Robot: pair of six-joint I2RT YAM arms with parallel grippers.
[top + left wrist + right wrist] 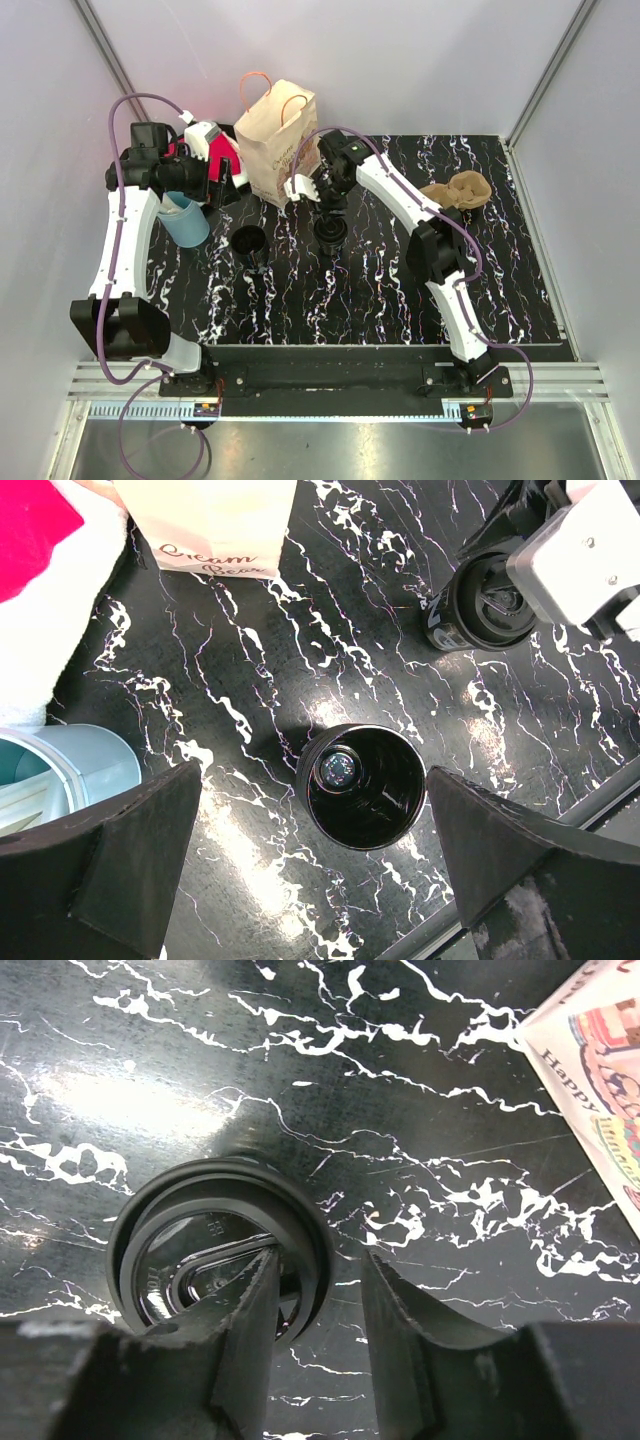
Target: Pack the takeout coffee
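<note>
One open cup (360, 785) stands mouth-up beneath spread left gripper (312, 772); parted right gripper (320, 1260) straddles rim of upright lidded cup (200, 1250).

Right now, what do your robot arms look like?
My left arm and right arm have smooth white shells with chunky black joints. A thin purple cable loops along each one. The fingers are dark, matte and wedge-shaped, like little ramps.
</note>
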